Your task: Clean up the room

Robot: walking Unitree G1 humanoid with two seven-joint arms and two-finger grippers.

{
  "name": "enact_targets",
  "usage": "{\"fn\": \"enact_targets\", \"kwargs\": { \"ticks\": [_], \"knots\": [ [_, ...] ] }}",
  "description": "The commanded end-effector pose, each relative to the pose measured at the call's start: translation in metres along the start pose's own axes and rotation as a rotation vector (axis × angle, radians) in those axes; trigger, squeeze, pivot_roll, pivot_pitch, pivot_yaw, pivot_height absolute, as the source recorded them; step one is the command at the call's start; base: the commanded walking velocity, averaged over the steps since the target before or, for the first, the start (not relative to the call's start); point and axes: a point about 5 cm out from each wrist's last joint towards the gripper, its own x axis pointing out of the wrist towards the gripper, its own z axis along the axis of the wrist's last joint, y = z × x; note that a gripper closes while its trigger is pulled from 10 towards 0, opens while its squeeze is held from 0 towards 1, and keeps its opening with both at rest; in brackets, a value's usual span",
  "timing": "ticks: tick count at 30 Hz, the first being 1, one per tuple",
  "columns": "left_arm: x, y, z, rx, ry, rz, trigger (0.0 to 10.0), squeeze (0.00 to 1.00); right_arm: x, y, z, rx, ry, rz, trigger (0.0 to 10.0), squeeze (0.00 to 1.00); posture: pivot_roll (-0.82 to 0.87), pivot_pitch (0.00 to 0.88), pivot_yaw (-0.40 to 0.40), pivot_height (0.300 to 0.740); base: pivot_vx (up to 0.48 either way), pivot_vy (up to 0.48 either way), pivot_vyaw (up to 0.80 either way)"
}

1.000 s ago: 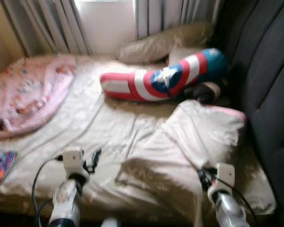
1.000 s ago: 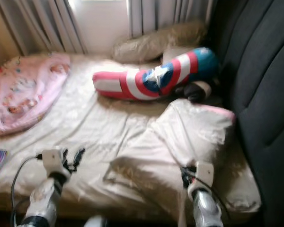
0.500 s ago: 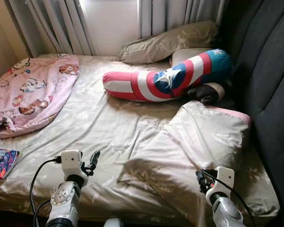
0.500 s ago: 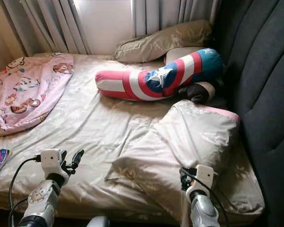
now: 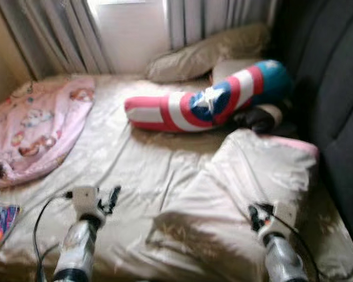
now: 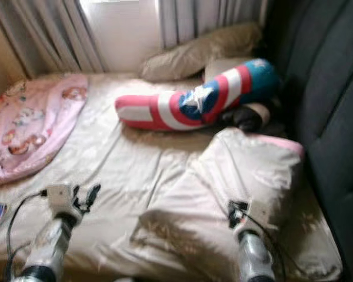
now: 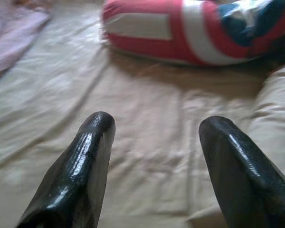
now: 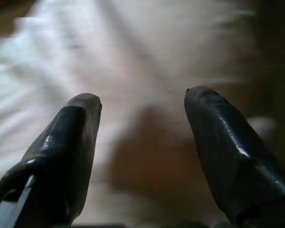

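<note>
A bed with a beige sheet (image 5: 135, 158) lies before me. A long red, white and blue star bolster (image 5: 206, 106) lies across its far part, also seen ahead of the left wrist as the bolster (image 7: 194, 28). A big beige pillow (image 5: 247, 182) with a pink edge lies at the right. A pink cartoon blanket (image 5: 35, 123) is bunched at the left. My left gripper (image 5: 110, 198) hovers open over the near sheet, nothing between its fingers (image 7: 80, 161). My right gripper (image 5: 254, 216) is open over the big pillow, fingers (image 8: 71, 142) apart and empty.
A beige pillow (image 5: 206, 53) leans at the head by grey curtains (image 5: 65, 35). A dark padded headboard (image 5: 329, 100) runs along the right. A colourful book (image 5: 0, 220) lies at the near left edge. A dark round thing (image 5: 256, 120) sits under the bolster's end.
The whole picture has shifted and blurred slightly, so the camera moved. Both grippers have moved over the bed, still open.
</note>
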Motion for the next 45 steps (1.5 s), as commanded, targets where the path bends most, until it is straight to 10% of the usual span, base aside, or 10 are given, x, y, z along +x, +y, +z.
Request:
{"fn": "enact_targets", "kwargs": {
  "ticks": [1,27,29,30,45],
  "knots": [
    [-0.008,0.011,-0.007,0.009,0.036,0.024,10.0,0.00,-0.001,0.002,-0.004,0.012,0.013,-0.016,10.0,1.00,0.06,0.000,0.030,0.661,0.000,0.000,0.00],
    [-0.009,0.014,-0.002,0.042,0.030,0.004,10.0,0.00,-0.018,-0.009,-0.042,0.067,0.201,0.065,10.0,1.00,0.09,0.000,0.047,0.661,0.000,0.000,0.00],
    [-0.008,0.014,0.006,0.063,0.002,-0.016,10.0,0.00,-0.018,-0.004,-0.043,0.078,0.220,0.091,10.0,0.51,0.10,0.000,0.052,0.661,0.000,0.000,0.00],
    [-0.006,0.014,0.013,0.068,-0.026,-0.021,10.0,0.00,-0.017,-0.002,-0.045,0.058,0.238,0.101,10.0,0.00,0.12,0.000,0.055,0.661,0.000,0.000,0.00],
    [-0.022,0.011,0.031,0.102,-0.064,-0.060,10.0,0.00,-0.021,0.020,-0.059,-0.015,0.347,0.146,10.0,0.00,0.19,0.139,0.073,0.661,0.000,0.000,0.00]
  ]
}}
